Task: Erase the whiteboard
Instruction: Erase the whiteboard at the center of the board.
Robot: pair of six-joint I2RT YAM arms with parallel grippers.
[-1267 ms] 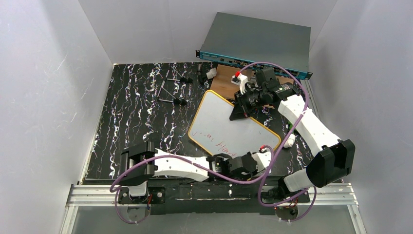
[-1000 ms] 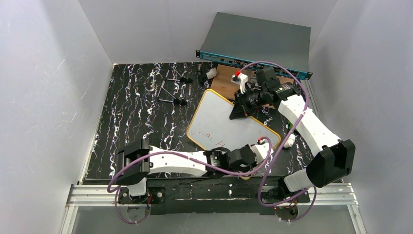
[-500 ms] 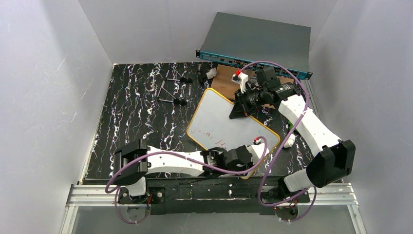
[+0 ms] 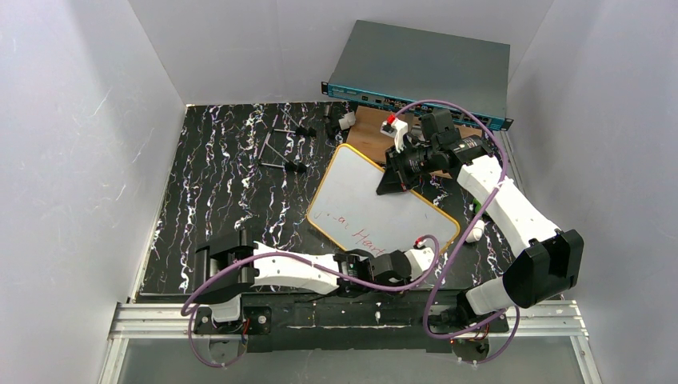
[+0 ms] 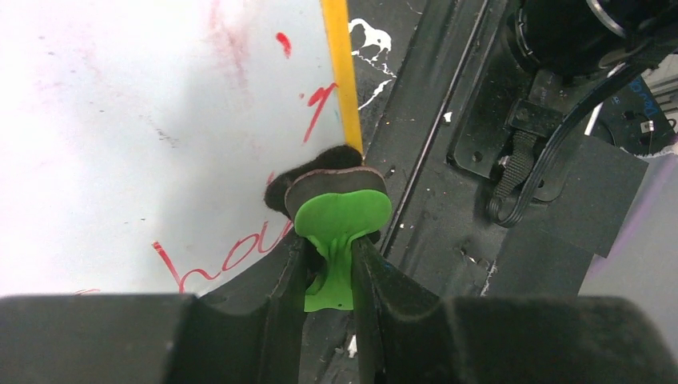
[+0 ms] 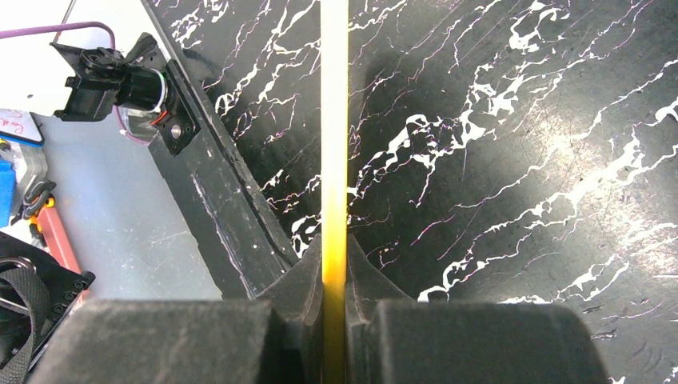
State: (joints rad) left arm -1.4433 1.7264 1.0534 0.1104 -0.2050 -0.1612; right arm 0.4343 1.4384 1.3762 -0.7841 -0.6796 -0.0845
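Because a loose board would skid under a wiping stroke, the right tool (image 6: 334, 258) is pressed together on the orange-yellow frame (image 6: 334, 120) at the far edge of the whiteboard (image 4: 372, 200), apparently to steady it. The whiteboard is held askew, its far edge raised off the black marbled surface (image 4: 216, 176), right of centre, with its far corner by the wooden board (image 4: 369, 128). At the near right edge, the left tool (image 5: 329, 256) pinches the green handle of the eraser (image 5: 336, 196), whose dark felt is turned towards the board so that a stroke can drag it across. The pad sits partly over the frame, just beside the red writing (image 5: 216, 260) along the near edge. That writing is not yet wiped, so I judge the job partway done.
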